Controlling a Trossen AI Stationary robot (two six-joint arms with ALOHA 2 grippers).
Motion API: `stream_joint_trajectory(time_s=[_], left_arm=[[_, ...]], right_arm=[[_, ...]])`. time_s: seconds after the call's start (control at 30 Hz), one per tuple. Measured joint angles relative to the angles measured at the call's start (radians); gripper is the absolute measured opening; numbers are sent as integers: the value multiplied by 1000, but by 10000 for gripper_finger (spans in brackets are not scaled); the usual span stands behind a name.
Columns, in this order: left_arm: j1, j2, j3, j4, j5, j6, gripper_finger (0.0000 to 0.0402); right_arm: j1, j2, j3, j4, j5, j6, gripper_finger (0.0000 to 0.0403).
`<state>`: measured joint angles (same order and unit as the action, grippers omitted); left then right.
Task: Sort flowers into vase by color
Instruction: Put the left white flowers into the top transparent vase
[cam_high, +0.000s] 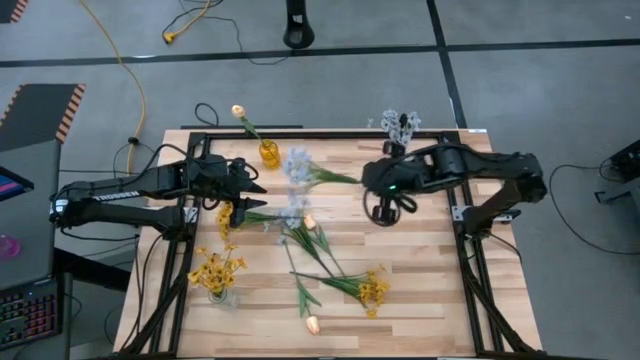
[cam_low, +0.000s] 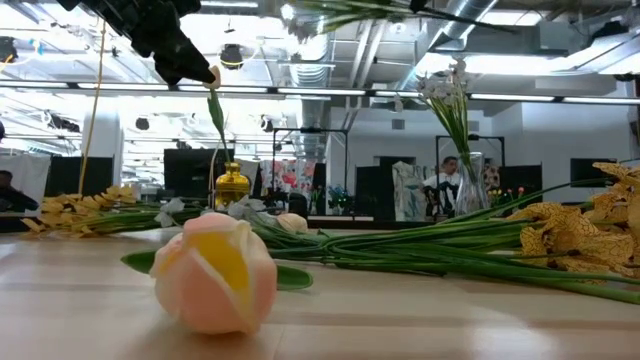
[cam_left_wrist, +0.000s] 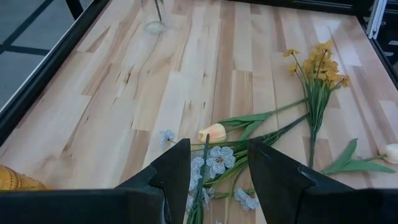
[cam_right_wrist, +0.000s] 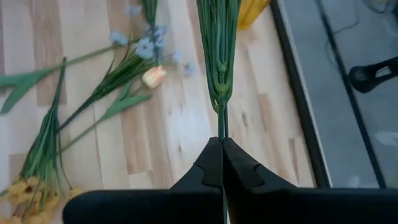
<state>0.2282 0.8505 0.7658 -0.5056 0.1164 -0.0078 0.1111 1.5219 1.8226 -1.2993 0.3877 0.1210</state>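
My right gripper is shut on a pale blue-white sprig, held level above the table with its blossoms beside the yellow vase, which holds one peach tulip. My left gripper is open and hovers over another blue-white sprig lying on the boards. A clear vase at the far edge holds blue-white sprays. A near-left vase holds yellow clusters. Yellow sprigs and peach buds lie loose on the table. My right gripper pinches the bare lower end of the sprig's green stem between its two fingertips. The fingers come steeply down from the table's right and, seen from above, lie in line with the stem. The sprig is lifted clear, stretching toward the table's left.
Black frame rails run along the table's edges. Cables lie on the floor beyond the far edge. A loose yellow sprig and a peach bud lie near my left gripper. Bare boards show on the table's right half.
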Motion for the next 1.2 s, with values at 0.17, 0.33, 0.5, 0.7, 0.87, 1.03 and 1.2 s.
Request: stream_joint_trajectory(time_s=[0.17,0.33,0.5,0.7,0.87,1.03,1.2], left_arm=[[0,0,0,0,0,0,146],[0,0,0,0,-1,0,146],[0,0,0,0,0,0,146],[0,0,0,0,0,0,146],[0,0,0,1,0,0,146],[0,0,0,5,-9,0,146],[0,0,0,5,-45,0,146]], right_arm=[[35,-132,-159,150,74,3,22],[89,-289,-348,337,234,2,22],[128,-425,-537,511,408,-1,22],[145,-554,-717,705,612,-64,22],[143,-635,-839,902,701,-168,22],[143,-711,-952,1050,759,-236,22],[125,-790,-1070,1258,779,-329,23]])
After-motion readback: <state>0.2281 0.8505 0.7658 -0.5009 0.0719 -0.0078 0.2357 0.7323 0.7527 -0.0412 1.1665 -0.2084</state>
